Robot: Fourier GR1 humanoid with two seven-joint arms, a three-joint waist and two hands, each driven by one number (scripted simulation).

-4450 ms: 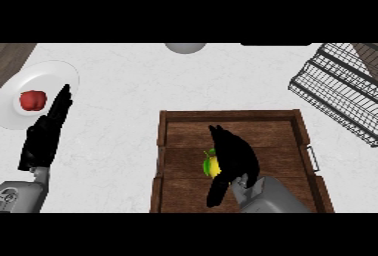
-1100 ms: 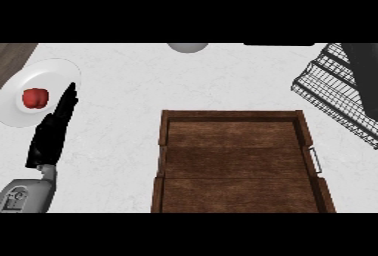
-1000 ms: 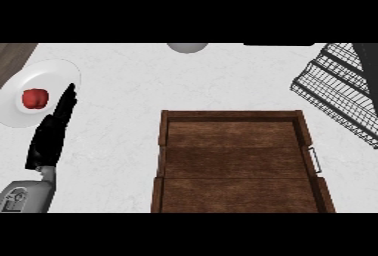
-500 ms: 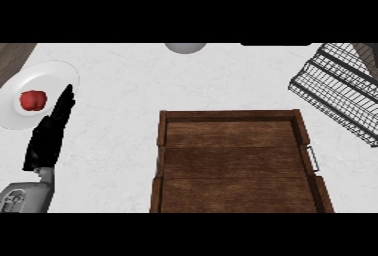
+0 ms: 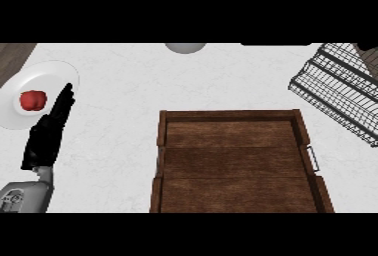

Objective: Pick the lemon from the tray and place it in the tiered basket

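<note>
The brown wooden tray (image 5: 236, 120) lies at the middle of the counter with nothing in it. No lemon shows anywhere in the head view. The black wire tiered basket (image 5: 339, 85) stands at the right edge, partly cut off by the frame. My left hand (image 5: 50, 131) rests at the left with straight fingers pointing away from me, holding nothing. A dark bit of my right hand shows at the top right corner; the forearm is out of the picture.
A white plate (image 5: 29, 80) with a red fruit (image 5: 32, 100) on it sits at the far left, just beyond my left hand's fingertips. A grey round object (image 5: 184, 47) shows at the counter's far edge. White counter surrounds the tray.
4.5 s ago my right hand was in the tray, curled at the lemon. It then lifted away towards the basket; about a second ago a dark shape showed at the basket's top, as one does now.
</note>
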